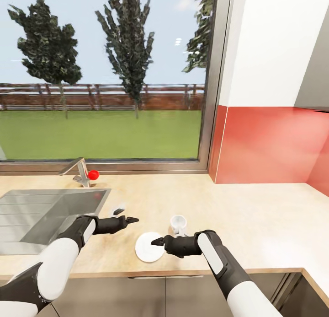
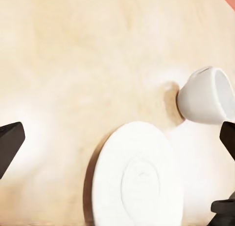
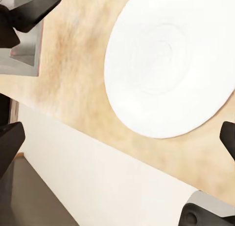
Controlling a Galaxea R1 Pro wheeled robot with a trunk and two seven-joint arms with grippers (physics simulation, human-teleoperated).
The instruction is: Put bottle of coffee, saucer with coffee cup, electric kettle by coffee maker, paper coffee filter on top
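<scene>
On the light wood countertop (image 1: 256, 216) near its front edge lies the white saucer (image 1: 145, 250) (image 2: 139, 179) (image 3: 169, 64). The small white coffee cup (image 1: 178, 223) (image 2: 203, 96) stands on the wood just behind the saucer and to its right, not on it. My right gripper (image 1: 157, 240) (image 3: 117, 138) hovers over the saucer's right side, open and holding nothing. To the left of the saucer, my left gripper (image 1: 126, 215) (image 2: 117, 138) is open and empty too. The coffee maker, bottle of coffee, kitchen shelf, paper coffee filter and electric kettle are out of view.
A grey steel sink (image 1: 50, 212) is set into the counter at left, with a faucet (image 1: 77, 168) and a red knob (image 1: 93, 174) behind it. A large window runs along the back and a red backsplash (image 1: 269, 143) closes the right corner. Bare worktop stretches to the right of the cup.
</scene>
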